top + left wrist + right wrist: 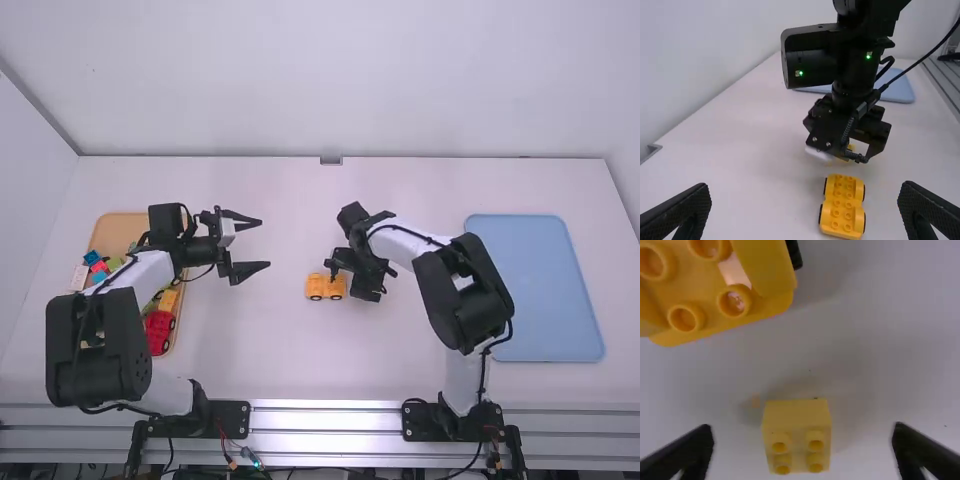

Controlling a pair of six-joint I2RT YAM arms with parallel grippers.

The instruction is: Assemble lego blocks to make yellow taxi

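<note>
A yellow studded wheeled base is set upright on its wheels near the middle of the worktop, just left of the right gripper. A small yellow brick is seen on the worktop between that gripper's spread fingers, with its four studs shown to the camera; a gap is left on either side of it, and nothing is gripped. In the left wrist view, a bit of yellow is glimpsed beneath the same gripper, otherwise hidden by its black housing. The brick and the wheeled base are placed near each other but apart.

The left gripper is held wide open and empty, farther left and toward the far side, well apart from the base and pointed to the right. Behind it, at the left of the worktop, a wooden tray is partly covered by the left arm; a red wheeled piece, a blue block and other coloured blocks are held in it. At the right, a pale blue tray is laid flat.
</note>
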